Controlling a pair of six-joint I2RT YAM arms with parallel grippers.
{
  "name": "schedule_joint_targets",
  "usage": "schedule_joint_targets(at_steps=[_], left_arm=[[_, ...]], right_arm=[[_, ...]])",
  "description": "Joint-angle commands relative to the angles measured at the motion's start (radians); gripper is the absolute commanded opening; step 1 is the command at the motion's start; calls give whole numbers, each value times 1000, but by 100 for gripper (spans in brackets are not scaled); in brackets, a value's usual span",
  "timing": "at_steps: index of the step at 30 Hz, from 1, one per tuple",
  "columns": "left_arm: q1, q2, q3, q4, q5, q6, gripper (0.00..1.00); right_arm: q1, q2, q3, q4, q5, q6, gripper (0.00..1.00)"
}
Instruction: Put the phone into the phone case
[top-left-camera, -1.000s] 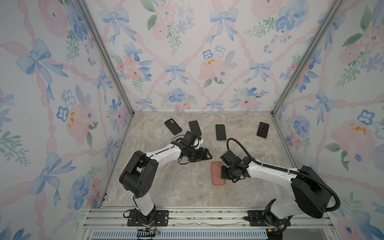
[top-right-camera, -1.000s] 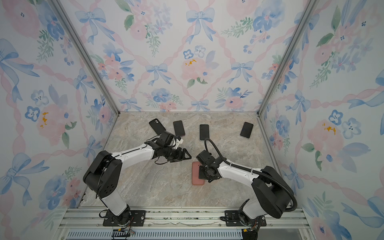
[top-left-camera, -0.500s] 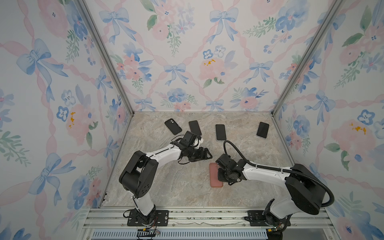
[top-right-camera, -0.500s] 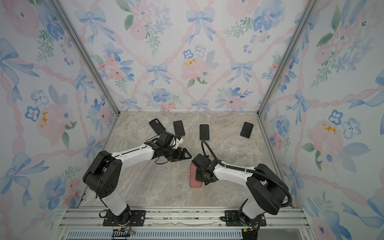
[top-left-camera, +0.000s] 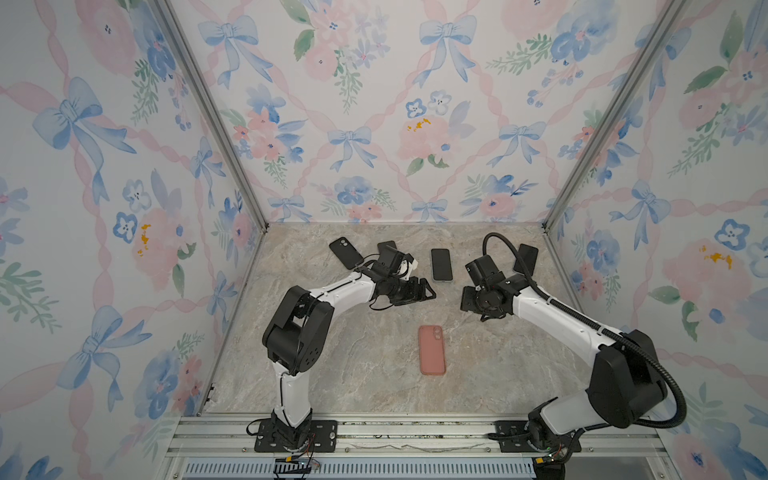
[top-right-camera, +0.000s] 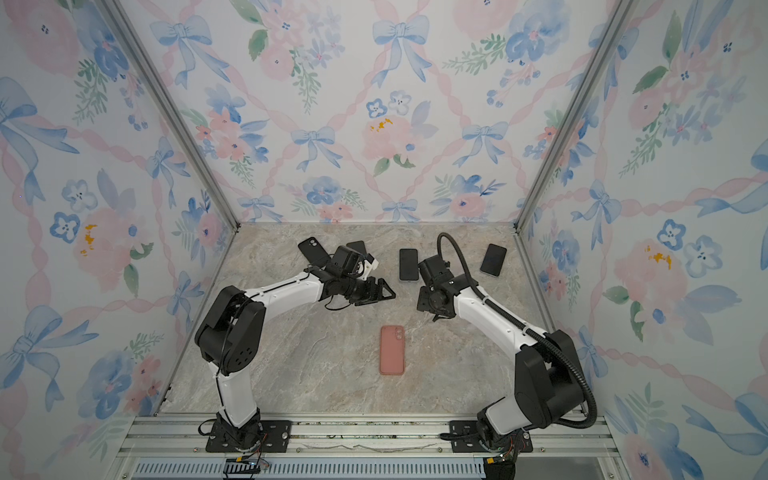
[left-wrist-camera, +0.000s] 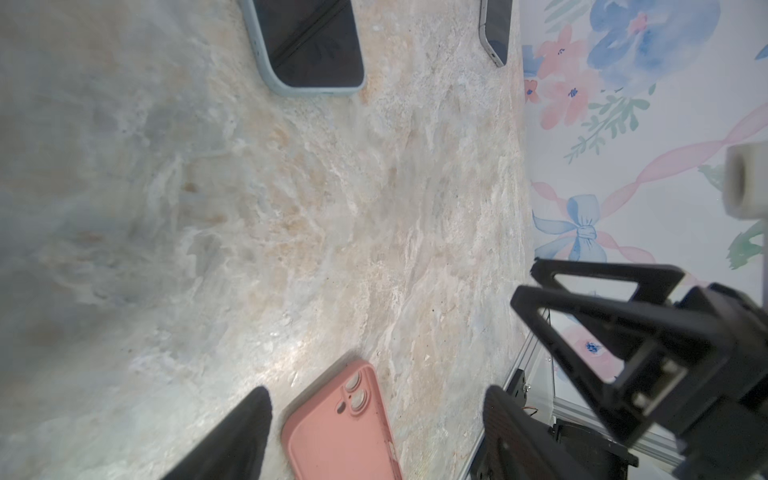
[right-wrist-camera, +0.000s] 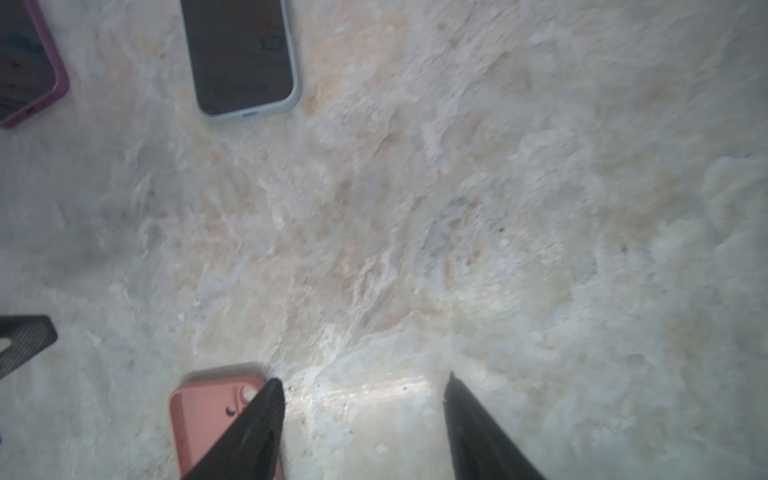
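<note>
The pink phone case (top-left-camera: 432, 350) (top-right-camera: 392, 350) lies flat and open side up in the middle of the marble table, with nothing touching it. No phone sits inside it. My left gripper (top-left-camera: 427, 289) (left-wrist-camera: 376, 399) hovers open behind the case, whose camera end (left-wrist-camera: 345, 424) shows between its fingers. My right gripper (top-left-camera: 467, 300) (right-wrist-camera: 363, 380) hangs open above bare table, behind and to the right of the case; one corner of the case (right-wrist-camera: 208, 411) shows beside one of its fingers.
Several dark phones lie along the back: one in a pale blue case (top-left-camera: 441, 264) (right-wrist-camera: 241, 54), one at the right (top-right-camera: 493, 259), a black one showing its camera (top-left-camera: 344, 252), and one half under the left arm (top-left-camera: 386, 246). Floral walls close in three sides.
My right gripper was shut low against the pink case. It has lifted off, drawn back to the right rear and opened. The case stays put; the left arm has also moved.
</note>
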Motion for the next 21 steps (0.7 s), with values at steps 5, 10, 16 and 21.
schedule_joint_targets(at_steps=[5, 10, 16, 21], left_arm=[[-6, 188, 268, -75, 33, 13, 81], [0, 307, 436, -113, 49, 12, 81], [14, 416, 587, -127, 69, -7, 82], [22, 508, 720, -149, 81, -20, 82]], right_arm=[[-248, 250, 242, 1, 14, -195, 69], [-372, 430, 425, -32, -33, -237, 70], [-479, 587, 575, -46, -99, -267, 78], [-530, 674, 678, -56, -138, -297, 87]])
